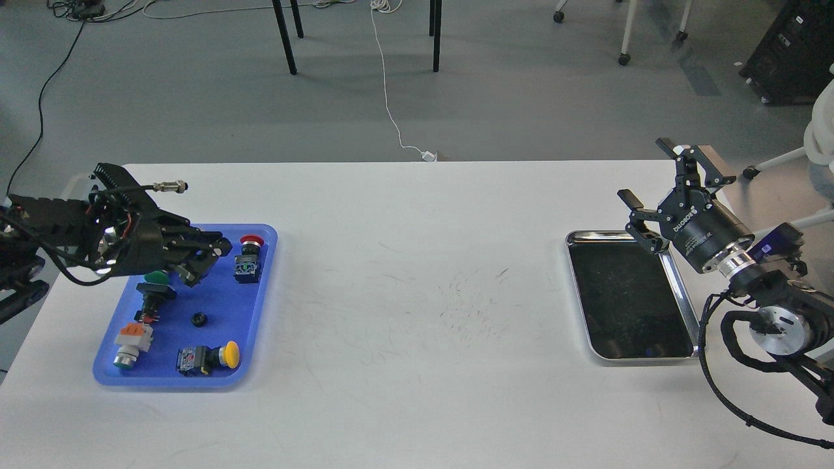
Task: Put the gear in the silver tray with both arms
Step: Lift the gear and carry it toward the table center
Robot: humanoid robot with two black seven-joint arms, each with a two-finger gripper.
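The gear point(199, 319), a tiny black toothed disc, lies on the floor of the blue tray point(218, 293), loose and untouched. My left gripper point(210, 259) hovers above the tray's far half, up and behind the gear; it is dark, and I cannot tell its fingers apart. The silver tray point(578, 293) lies at the table's right side with nothing in it. My right gripper point(658, 176) is open and empty, held above the silver tray's far right corner.
The blue tray also holds push-buttons: a red-capped one point(249, 242), a green-capped one point(155, 280), a yellow-capped one point(227, 355) and an orange-and-grey one point(130, 339). A metal cable connector point(171, 187) sticks out above my left wrist.
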